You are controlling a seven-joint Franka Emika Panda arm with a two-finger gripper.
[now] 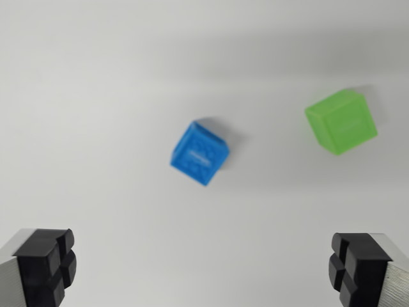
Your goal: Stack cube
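Wrist view looks down on a plain white bench (96, 96) with two small cubes lying on it. The blue cube (200, 153) sits close to the middle of the frame, turned so that one corner points toward the bottom of the picture; its faces carry a raised pattern, too blurred to read. The green cube (341, 121) lies toward the wrist view's right and a little higher in the frame, also rotated, with a lighter top face and a faint marking on its front face. The two cubes are apart — neither touches the other, and each rests directly on the bench, casting a soft shadow.

The end effector (204, 272) shows only as its two fingertips in the bottom corners: one black ribbed pad (48, 265) at the wrist view's left and another at the wrist view's right, each backed by a grey metal finger. They stand wide apart, spread nearly across the whole frame, with nothing between them — only bare bench. Both cubes lie above the fingertips in the picture, clear of the pads. The whole picture is slightly soft.
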